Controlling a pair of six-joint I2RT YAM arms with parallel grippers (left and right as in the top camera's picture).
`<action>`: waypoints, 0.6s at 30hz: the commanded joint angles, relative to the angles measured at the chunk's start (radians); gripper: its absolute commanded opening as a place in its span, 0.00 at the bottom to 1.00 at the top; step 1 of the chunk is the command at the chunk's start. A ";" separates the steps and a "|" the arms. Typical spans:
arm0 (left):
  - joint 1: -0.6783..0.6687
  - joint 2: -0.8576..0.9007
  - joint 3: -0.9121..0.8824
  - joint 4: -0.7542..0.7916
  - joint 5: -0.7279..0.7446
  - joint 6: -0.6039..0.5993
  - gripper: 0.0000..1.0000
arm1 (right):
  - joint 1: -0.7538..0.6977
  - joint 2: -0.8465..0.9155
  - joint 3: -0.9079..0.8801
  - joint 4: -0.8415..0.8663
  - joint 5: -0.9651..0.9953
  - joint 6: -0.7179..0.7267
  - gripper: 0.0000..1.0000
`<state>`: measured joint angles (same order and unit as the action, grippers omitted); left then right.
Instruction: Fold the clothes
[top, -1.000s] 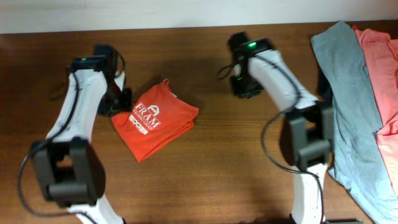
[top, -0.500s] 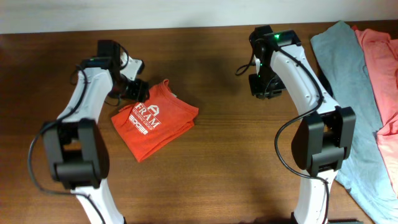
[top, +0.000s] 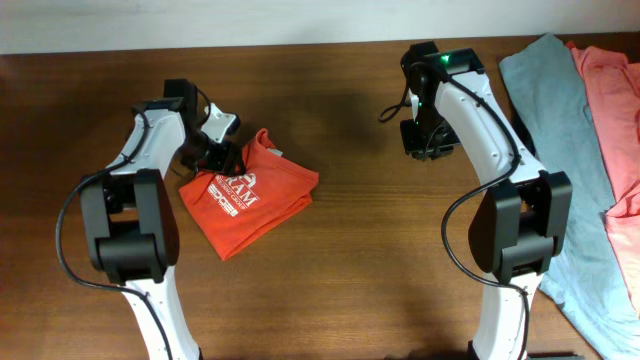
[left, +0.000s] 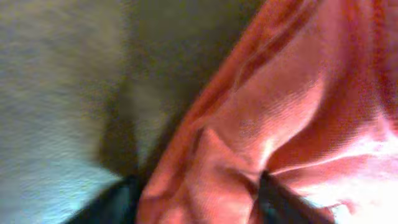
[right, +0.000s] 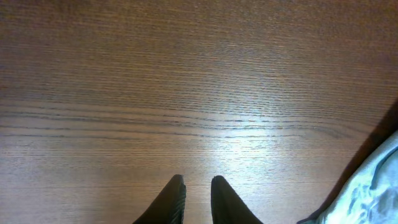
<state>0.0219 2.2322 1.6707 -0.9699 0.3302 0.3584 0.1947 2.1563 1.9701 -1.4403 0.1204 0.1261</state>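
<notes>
While the orange shirt (top: 250, 195) lies as a compact folded packet left of centre on the desk (top: 360, 260), we judge from overhead that its folding is nearly done. The left hand (top: 220, 150) sits at its upper-left corner, touching the cloth. The right hand (top: 425, 140) hovers over bare wood, well apart from the packet and near the grey shirt (top: 560, 130), which lies spread beside the pink shirt (top: 615, 100) at the right edge.

From the left wrist, we see the fingers (left: 283, 200) standing apart with a bunched ridge of orange cloth between them. We cannot tell whether they pinch it. The next move, we think, calls for a clean release or a short tuck that does not drag the packet open.

From the right wrist, the fingertips (right: 176, 198) are almost together and hold nothing. Grey cloth shows at the lower right corner, so we expect a reach that way.
</notes>
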 joint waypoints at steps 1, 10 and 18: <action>-0.008 0.083 -0.029 -0.038 0.037 0.026 0.31 | -0.005 -0.016 0.006 -0.004 0.023 -0.005 0.20; -0.003 0.082 -0.010 -0.074 0.027 0.026 0.00 | -0.005 -0.016 0.006 -0.005 0.023 -0.020 0.20; 0.180 0.006 0.116 -0.139 -0.051 -0.143 0.00 | -0.023 -0.016 0.006 -0.019 0.023 -0.036 0.20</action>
<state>0.0803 2.2688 1.7420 -1.1164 0.3550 0.3161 0.1898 2.1563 1.9701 -1.4551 0.1204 0.0982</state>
